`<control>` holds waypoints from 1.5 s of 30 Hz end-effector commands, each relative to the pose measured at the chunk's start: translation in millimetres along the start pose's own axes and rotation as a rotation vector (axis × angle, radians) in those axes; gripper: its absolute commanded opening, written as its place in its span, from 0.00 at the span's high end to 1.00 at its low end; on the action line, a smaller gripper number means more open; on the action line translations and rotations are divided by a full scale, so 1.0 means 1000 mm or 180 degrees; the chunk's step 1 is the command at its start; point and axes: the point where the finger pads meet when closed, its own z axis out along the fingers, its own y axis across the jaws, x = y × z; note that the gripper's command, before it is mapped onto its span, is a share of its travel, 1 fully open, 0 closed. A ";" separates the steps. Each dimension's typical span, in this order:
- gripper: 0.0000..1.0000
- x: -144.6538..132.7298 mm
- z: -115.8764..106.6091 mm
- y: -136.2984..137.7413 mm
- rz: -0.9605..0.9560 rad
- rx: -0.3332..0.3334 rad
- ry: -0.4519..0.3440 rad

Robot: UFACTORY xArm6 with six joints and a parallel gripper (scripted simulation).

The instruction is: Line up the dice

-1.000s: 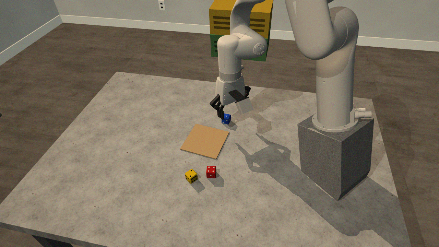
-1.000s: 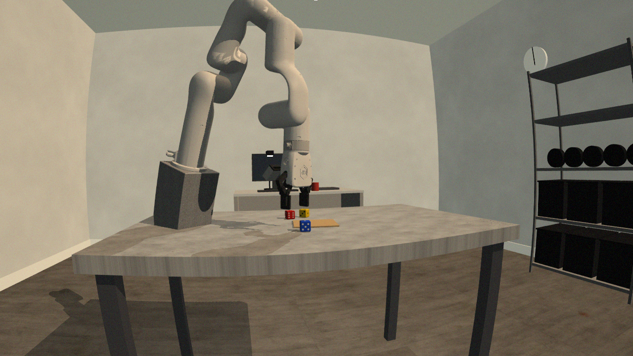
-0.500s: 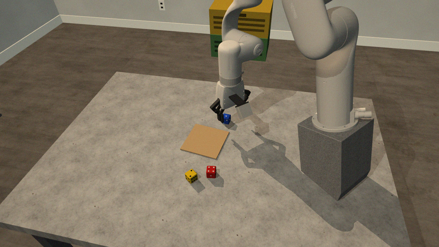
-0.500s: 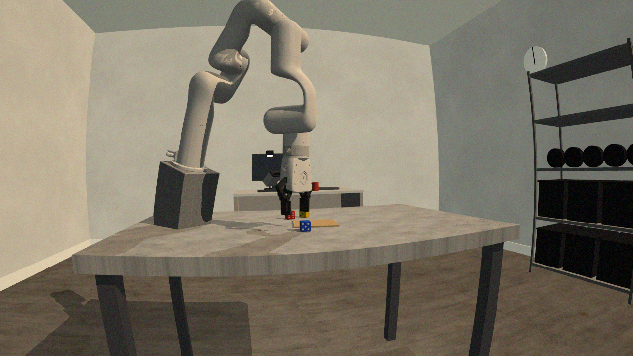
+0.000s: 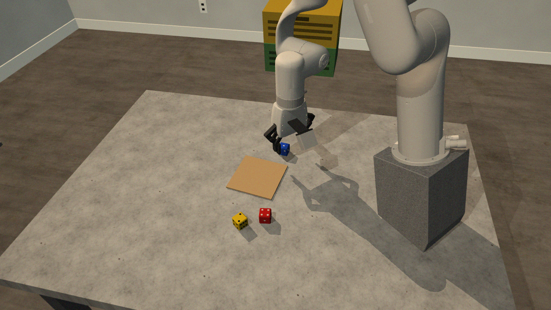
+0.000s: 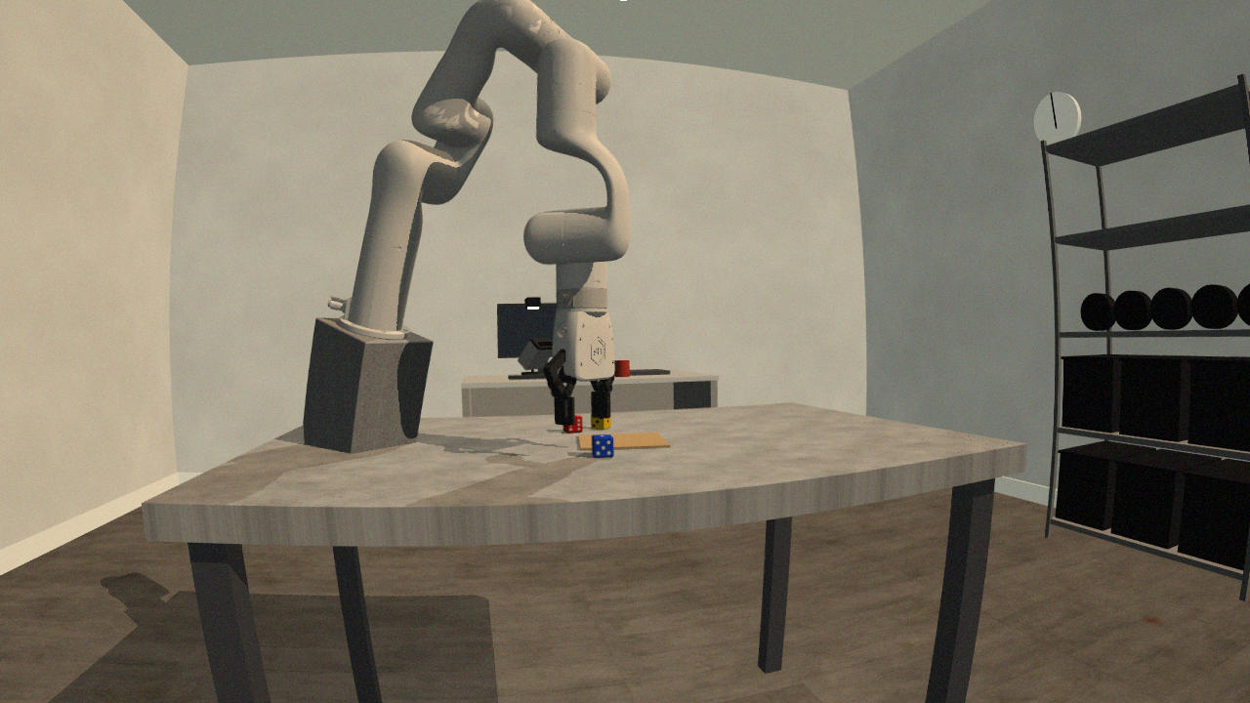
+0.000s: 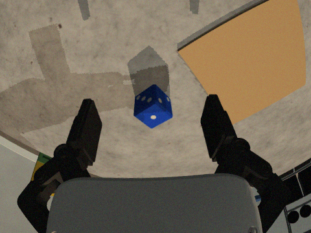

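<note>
A blue die [image 5: 284, 148] [image 6: 602, 446] [image 7: 153, 106] lies flat on the table just off the tan mat's [image 5: 257, 176] [image 6: 642, 440] [image 7: 255, 61] corner nearest the base, with one pip up. My gripper [image 5: 286, 143] [image 6: 582, 410] [image 7: 150, 109] is open and empty, low over the blue die, with one finger on either side of it in the wrist view. A red die [image 5: 264, 215] [image 6: 573, 426] and a yellow die [image 5: 239, 221] [image 6: 601, 422] lie side by side on the table beyond the mat's other side. Nothing lies on the mat.
The robot's grey base block [image 5: 419, 192] [image 6: 362, 389] stands on the table to the side of the mat. A yellow and green crate [image 5: 304, 26] stands on the floor behind the table. A shelf rack [image 6: 1153, 350] stands far off.
</note>
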 end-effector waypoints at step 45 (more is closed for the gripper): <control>0.00 0.054 0.000 0.053 0.0000 -0.0004 -0.0008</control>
